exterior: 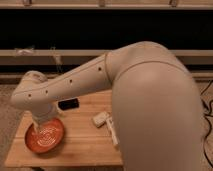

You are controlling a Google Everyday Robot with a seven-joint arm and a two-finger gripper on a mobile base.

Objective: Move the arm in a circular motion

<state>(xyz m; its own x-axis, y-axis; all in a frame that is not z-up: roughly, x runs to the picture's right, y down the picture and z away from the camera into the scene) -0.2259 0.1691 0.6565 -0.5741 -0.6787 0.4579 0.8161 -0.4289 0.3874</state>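
Note:
The arm fills the right half of the camera view with a thick off-white elbow segment. Its forearm, dotted with small dark holes, reaches left to a rounded wrist. From there it bends down to the small gripper, which hangs high up, in front of the left part of a red bowl on the wooden table. The gripper holds nothing that I can see.
A flat black object lies on the table behind the bowl. A small white object with a white stick lies mid-table, next to the big arm segment. Dark cables lie on the floor at right. A dark wall with rails runs behind.

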